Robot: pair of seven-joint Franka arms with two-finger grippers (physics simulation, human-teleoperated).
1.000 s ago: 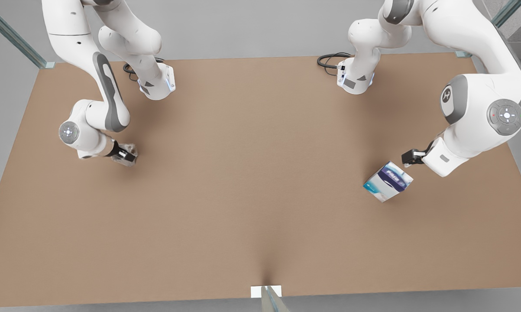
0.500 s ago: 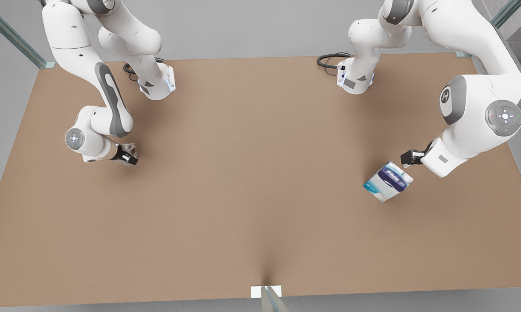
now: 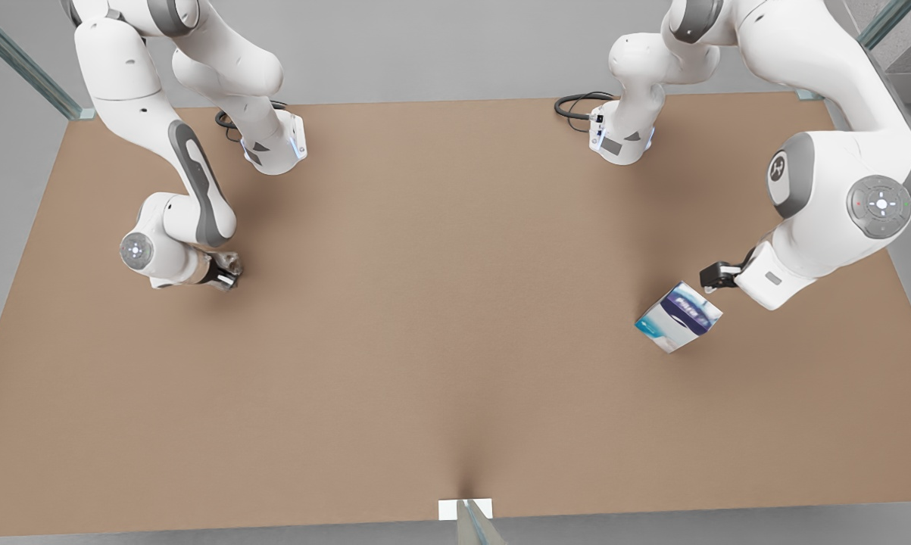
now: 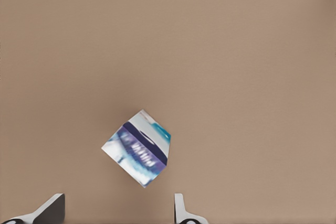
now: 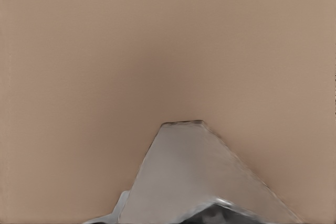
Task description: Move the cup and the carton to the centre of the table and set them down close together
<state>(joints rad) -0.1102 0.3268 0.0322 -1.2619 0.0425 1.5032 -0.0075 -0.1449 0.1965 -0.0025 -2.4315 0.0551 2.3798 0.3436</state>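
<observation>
Hovering open-fingered beside the carton (image 3: pixel 678 316) at the front view's right, the left gripper (image 3: pixel 716 275) waited while the right gripper (image 3: pixel 226 272), bent low, clasped the cup (image 3: pixel 231 264).

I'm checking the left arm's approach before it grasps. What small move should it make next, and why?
Probably ease the left gripper down and forward over the small white carton with the dark blue band. Its fingers stand open with the carton ahead of them, resting on the plain brown table. The right gripper sits at the translucent greyish-white cup.
</observation>
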